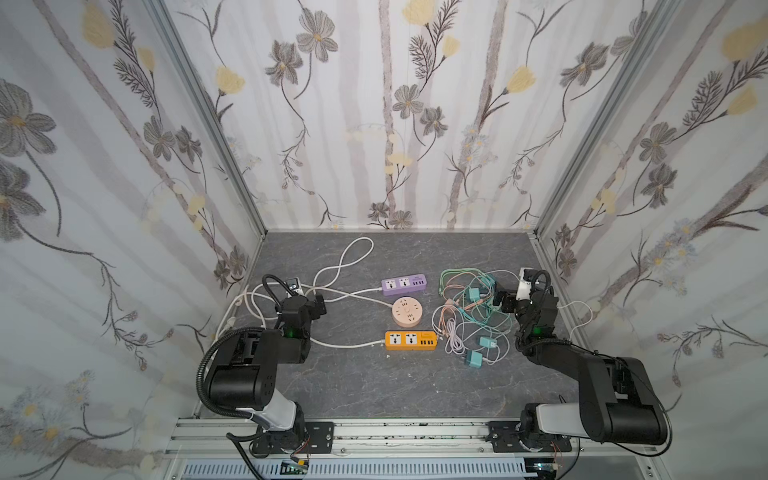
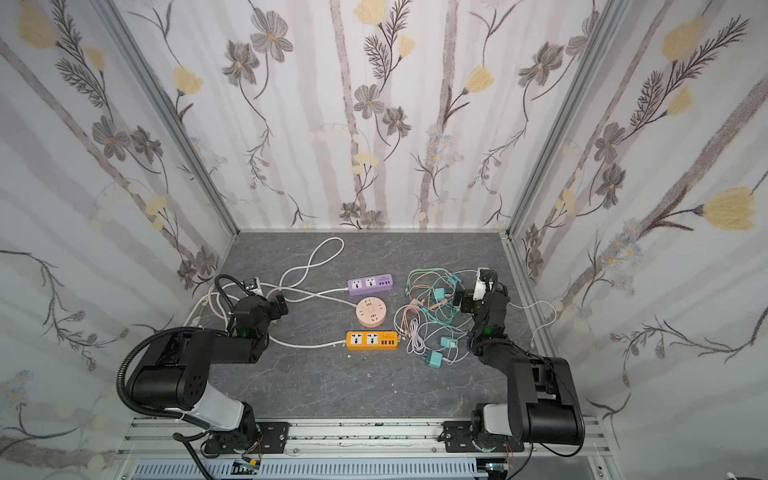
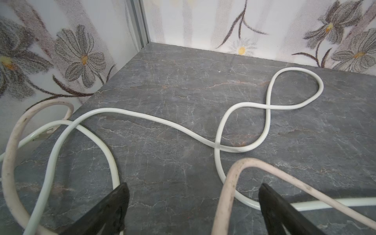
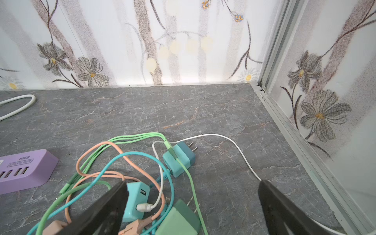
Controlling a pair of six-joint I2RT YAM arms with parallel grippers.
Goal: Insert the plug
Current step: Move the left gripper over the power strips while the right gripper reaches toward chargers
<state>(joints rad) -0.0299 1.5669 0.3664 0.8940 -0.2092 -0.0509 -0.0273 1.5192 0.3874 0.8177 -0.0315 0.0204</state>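
a left arm (image 1: pixel 245 374) and a right arm (image 1: pixel 602 386), both black, flank a grey marbled worktop (image 1: pixel 374 382) strewn with sockets and chargers. in both top views a round pink socket (image 1: pixel 407 311) lies near the middle, with a purple power strip (image 1: pixel 404 285) at its 12 o'clock and an orange power strip (image 1: pixel 410 340) at its 6 o'clock. at 3 o'clock from the round pink socket sprawls a cable tangle (image 1: pixel 461 320) of green, peach, teal and white leads, and the plugs lie loose within it. the right fingers (image 4: pixel 109 207) are spread wide and grip nothing, hovering over the tangle's 3 o'clock edge. in the right wrist view a green plug (image 4: pixel 181 220) lies on the worktop between them, a pale teal plug (image 4: pixel 135 200) with a white lead in its usb port sits just beside one finger, and a two-tone teal plug (image 4: pixel 179 158) rests on its side a little beyond, its two prongs bare. another teal plug (image 1: pixel 473 358) lies at the tangle's 6 o'clock end. at 9 o'clock from the round pink socket the left fingers (image 3: pixel 109 209) are likewise wide apart and empty, above looping white cords (image 3: pixel 162 122). a grubby cord (image 3: pixel 230 183) arches up just inside one finger, unpinched.
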